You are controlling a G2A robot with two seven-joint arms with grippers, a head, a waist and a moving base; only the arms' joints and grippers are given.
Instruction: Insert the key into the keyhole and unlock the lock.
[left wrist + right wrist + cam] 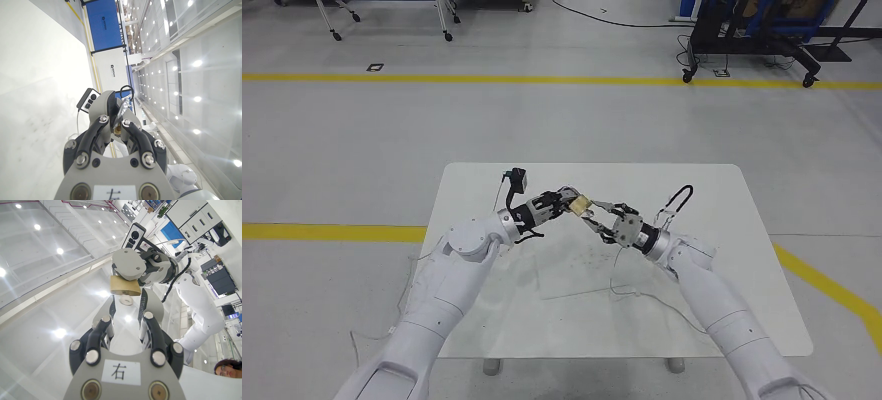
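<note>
**A:** what's the left pincer (120, 107) doing rn?

**B:** it's clamping tight on the brass lock (123, 287), holding it up over the bench (722, 300). The lock body's poking out sideways from its fingers. There's a silvery bit (122, 108) sitting between them too, can't tell if it's shackle or key.

**A:** and the right pincer (128, 306)?

**B:** it's hanging w/ fingers spread apart, gripping nothing afaict, tips just short of the lock's free end.
</note>
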